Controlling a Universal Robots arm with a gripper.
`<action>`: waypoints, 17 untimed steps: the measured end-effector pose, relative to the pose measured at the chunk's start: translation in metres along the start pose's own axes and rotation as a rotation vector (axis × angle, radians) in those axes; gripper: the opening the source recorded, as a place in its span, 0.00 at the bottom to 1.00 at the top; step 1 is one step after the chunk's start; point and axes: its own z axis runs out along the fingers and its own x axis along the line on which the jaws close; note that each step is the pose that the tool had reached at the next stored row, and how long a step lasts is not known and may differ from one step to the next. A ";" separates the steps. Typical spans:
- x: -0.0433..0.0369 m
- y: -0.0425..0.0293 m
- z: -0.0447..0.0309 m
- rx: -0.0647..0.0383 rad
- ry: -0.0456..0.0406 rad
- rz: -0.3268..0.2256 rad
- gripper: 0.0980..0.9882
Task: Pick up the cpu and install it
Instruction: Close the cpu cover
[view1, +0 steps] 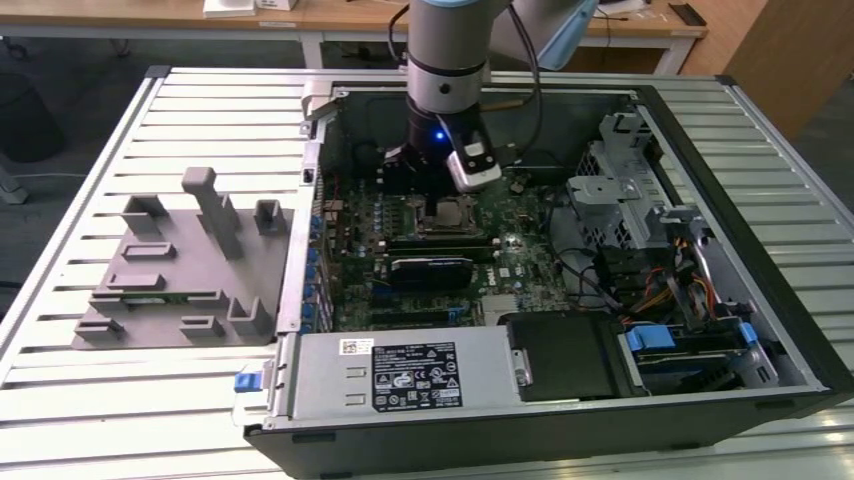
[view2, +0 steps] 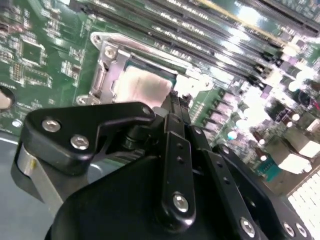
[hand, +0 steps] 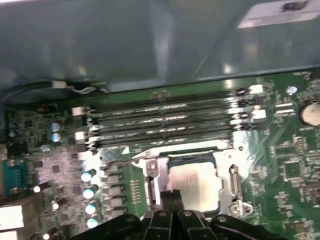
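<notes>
**Gripper closed at the edge of the cpu in its socket**

Gripper fingers are pressed together with nothing between them; in both wrist views we see the two black tips side by side, with no gap. The tips sit at one edge of the cpu, a small flat square chip with a shiny silver-white top. We cannot tell whether they touch it.

We find the cpu lying flat inside the silver metal socket frame on the green motherboard. The frame borders it on its sides. Just beyond the socket run the long black memory slots, parallel to one another.

In the exterior view we see the arm reaching straight down into the open black computer case, which lies on its side on a silver slatted table. The socket is in the far half of the case, directly beneath the wrist. At the near edge of the case sits the grey power-supply box with a white label. A grey moulded fixture stands on the table at the exterior view's left, right beside the case.
</notes>
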 end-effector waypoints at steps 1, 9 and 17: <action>-0.0034 0.0005 0.0000 0.000 0.0000 0.000 0.01; -0.0275 0.0037 -0.0002 0.000 0.0014 0.000 0.01; -0.0274 0.0039 -0.0136 0.000 0.0013 0.000 0.01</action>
